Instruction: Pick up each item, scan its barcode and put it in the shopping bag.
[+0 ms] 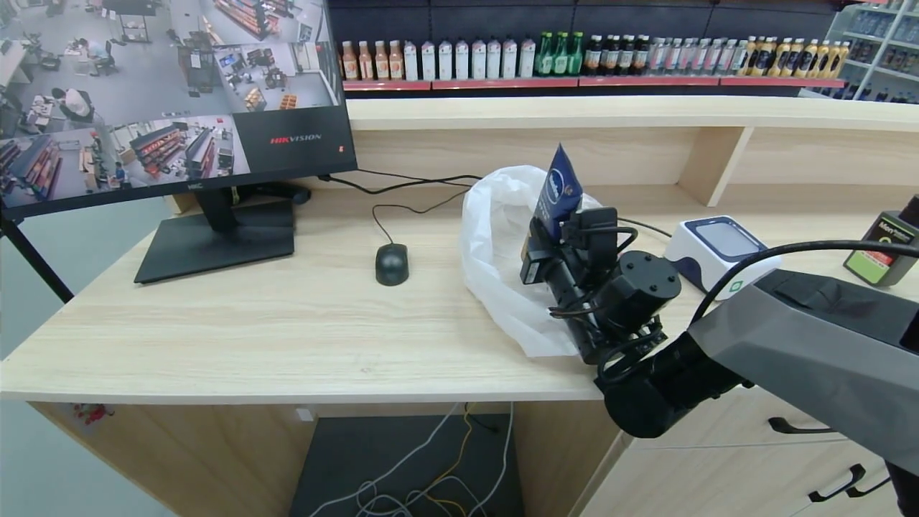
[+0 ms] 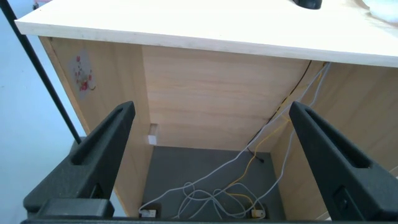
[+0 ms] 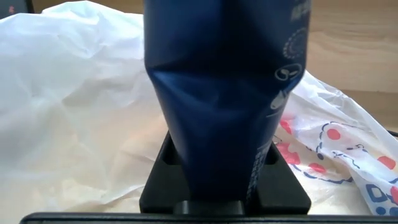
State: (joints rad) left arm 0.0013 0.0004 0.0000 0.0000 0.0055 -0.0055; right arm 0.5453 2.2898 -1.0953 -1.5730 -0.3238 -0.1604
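Note:
My right gripper [image 1: 543, 233] is shut on a dark blue tube [image 1: 557, 192], holding it upright over the white plastic shopping bag [image 1: 499, 237] on the counter. In the right wrist view the blue tube [image 3: 227, 99] stands pinched between the jaws, with the shopping bag [image 3: 81, 106] spread behind it and red and blue spots printed on the bag. A white barcode scanner [image 1: 720, 251] sits on the counter to the right of the bag. My left gripper [image 2: 211, 155] hangs open below the counter's front edge, holding nothing.
A monitor [image 1: 165, 93] on a black stand [image 1: 215, 240] fills the counter's left end, with a black mouse [image 1: 391, 263] and its cable in the middle. A green and black box [image 1: 884, 248] stands at far right. Loose cables [image 2: 217, 186] lie under the counter.

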